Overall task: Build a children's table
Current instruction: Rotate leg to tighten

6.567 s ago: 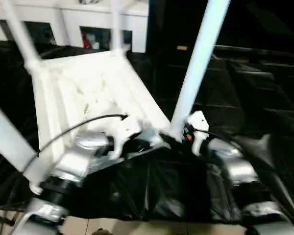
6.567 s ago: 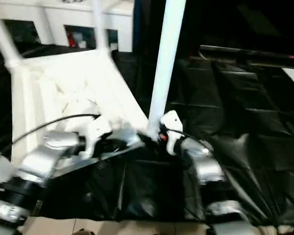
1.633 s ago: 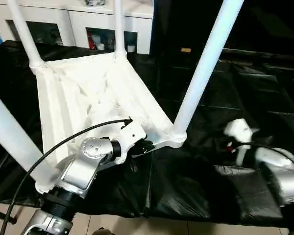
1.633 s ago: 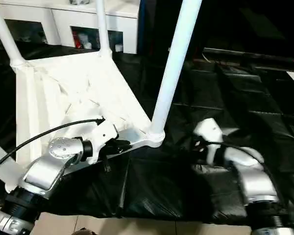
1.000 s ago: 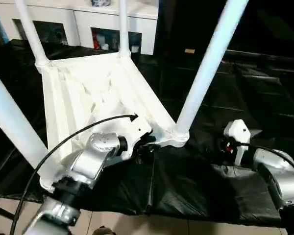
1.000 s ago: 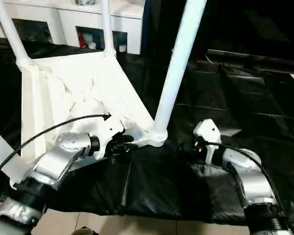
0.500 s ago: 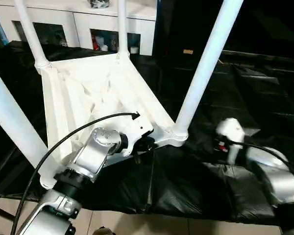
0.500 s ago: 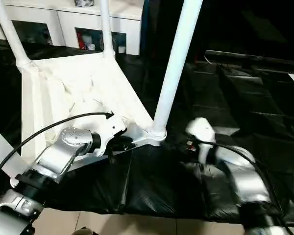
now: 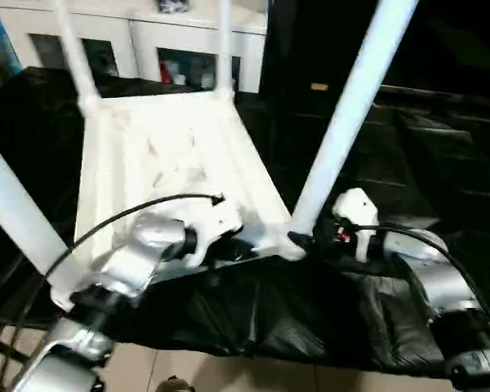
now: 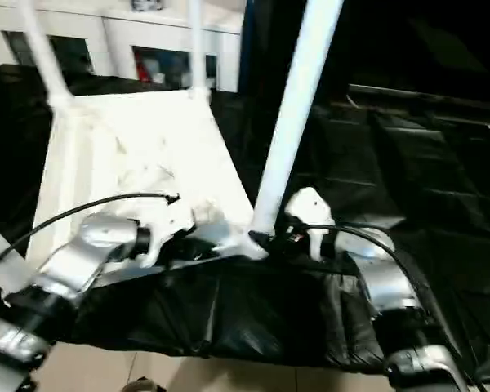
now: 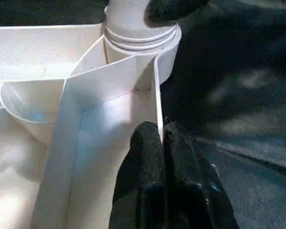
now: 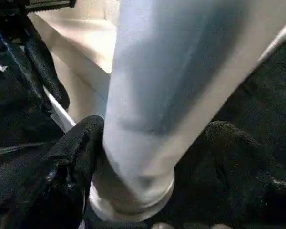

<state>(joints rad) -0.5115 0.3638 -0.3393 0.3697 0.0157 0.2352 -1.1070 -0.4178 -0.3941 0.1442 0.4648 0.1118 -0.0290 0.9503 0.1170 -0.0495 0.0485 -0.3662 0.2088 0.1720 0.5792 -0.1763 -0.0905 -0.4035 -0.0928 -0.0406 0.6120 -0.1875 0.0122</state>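
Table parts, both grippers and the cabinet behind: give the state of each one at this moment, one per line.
tabletop: upside down on the black sheet, ribbed underside up.
near right leg: upright in its corner socket.
far legs: upright in their sockets.
left gripper: jaws shut on the tabletop's thin rim.
right gripper: jaws open, one finger on each side of the near right leg's base.
cabinet: upright behind, glass-fronted compartments.
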